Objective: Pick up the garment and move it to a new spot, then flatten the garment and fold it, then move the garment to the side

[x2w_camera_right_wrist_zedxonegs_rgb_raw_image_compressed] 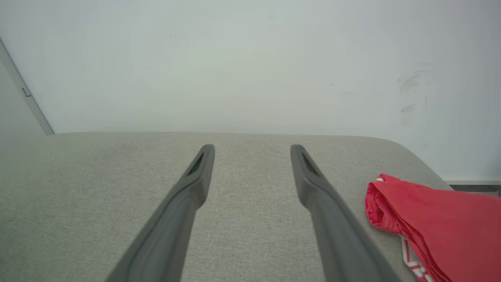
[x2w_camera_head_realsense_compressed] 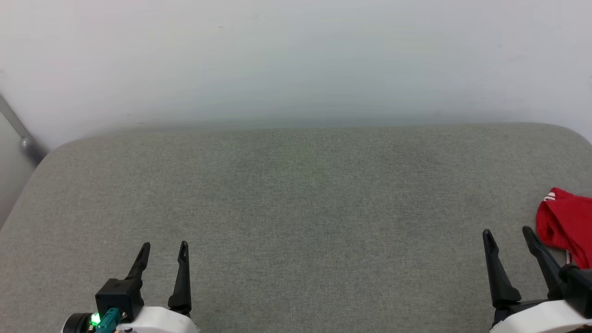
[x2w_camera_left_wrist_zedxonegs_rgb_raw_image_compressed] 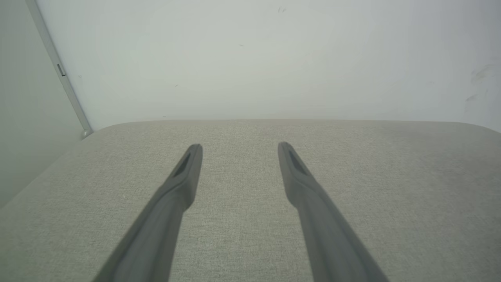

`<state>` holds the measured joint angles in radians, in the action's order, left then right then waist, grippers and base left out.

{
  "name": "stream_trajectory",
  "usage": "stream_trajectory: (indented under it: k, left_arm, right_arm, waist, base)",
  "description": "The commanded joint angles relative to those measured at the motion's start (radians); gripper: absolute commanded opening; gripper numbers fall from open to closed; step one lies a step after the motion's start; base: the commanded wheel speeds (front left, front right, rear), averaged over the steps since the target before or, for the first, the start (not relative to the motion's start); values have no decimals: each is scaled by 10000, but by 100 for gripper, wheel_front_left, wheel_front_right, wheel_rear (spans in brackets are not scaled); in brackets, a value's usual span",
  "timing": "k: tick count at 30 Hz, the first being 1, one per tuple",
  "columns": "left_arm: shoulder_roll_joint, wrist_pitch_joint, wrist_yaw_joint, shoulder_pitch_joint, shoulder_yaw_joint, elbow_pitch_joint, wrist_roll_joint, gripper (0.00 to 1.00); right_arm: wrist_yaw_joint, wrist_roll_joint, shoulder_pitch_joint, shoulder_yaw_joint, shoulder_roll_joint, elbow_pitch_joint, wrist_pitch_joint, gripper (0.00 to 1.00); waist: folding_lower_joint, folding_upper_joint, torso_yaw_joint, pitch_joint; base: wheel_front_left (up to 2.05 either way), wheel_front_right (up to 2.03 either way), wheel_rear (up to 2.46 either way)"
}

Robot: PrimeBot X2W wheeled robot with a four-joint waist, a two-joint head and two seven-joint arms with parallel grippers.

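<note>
**Item 1: garment** [x2w_camera_head_realsense_compressed: 566,222]. Red cloth, folded in layers, is lain on the padded surface at the right edge of the head view. It is cut off there by the frame. In the right wrist view it is seen at the lower right, cut off by the right and bottom edges. A strip of red-white trim is shown at its upper corner, and another under its lower fold. Its lettering and overall shape cannot be made out.

**Item 2: right gripper** [x2w_camera_head_realsense_compressed: 507,231]. It is placed at the lower right of the head view. It is released, with its 2 dark fingers spread wide over bare fabric. The garment is set just beside the outer finger. A narrow gap between them is shown in the right wrist view.

**Item 3: left gripper** [x2w_camera_head_realsense_compressed: 165,245]. It is placed at the lower left of the head view, well apart from the garment. It is released, with its 2 fingers parted. Its body is cut off by the bottom edge.

**Item 4: padded surface** [x2w_camera_head_realsense_compressed: 296,194]. It is covered in grey woven cloth, with rounded far corners.

**Item 5: wall** [x2w_camera_head_realsense_compressed: 296,60]. It is pale, with faint scuffs recorded at the right of the wrist views.

**Item 6: metal rail** [x2w_camera_head_realsense_compressed: 21,134]. It is slanted at the upper left and only partly shown.
</note>
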<state>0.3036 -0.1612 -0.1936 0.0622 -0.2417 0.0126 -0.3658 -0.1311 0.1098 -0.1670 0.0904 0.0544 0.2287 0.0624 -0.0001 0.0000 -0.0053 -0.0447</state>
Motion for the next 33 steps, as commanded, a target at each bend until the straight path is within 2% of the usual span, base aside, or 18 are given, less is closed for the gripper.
stream_trajectory:
  k: [1,17,18,23,33]
  left_arm:
    - [-20,15,-12,114,18,26,-68,100]
    - [112,35,-96,-27,-49,-46,-116,100]
    - [116,46,-90,-40,-61,-45,-122,0]
    - [-134,18,-30,219,-156,364,-140,0]
    - [-405,329,396,-32,280,586,-1883,0]
  right_arm:
    - [8,19,-63,-50,-50,106,33,100]
    - [8,209,-98,-208,-59,232,-19,100]
    - [8,203,-104,-208,-60,226,-14,0]
    - [0,300,-34,-231,-19,-219,64,0]
    - [1,2445,343,-323,100,-801,-4,0]
  waist:
    - [1,0,-18,4]
    - [1,0,-105,72]
    - [1,0,-102,73]
    - [2,0,-106,76]
    - [2,0,-93,109]
  base:
    - [0,0,0]
    - [0,0,0]
    - [0,0,0]
    - [0,0,0]
    - [0,0,0]
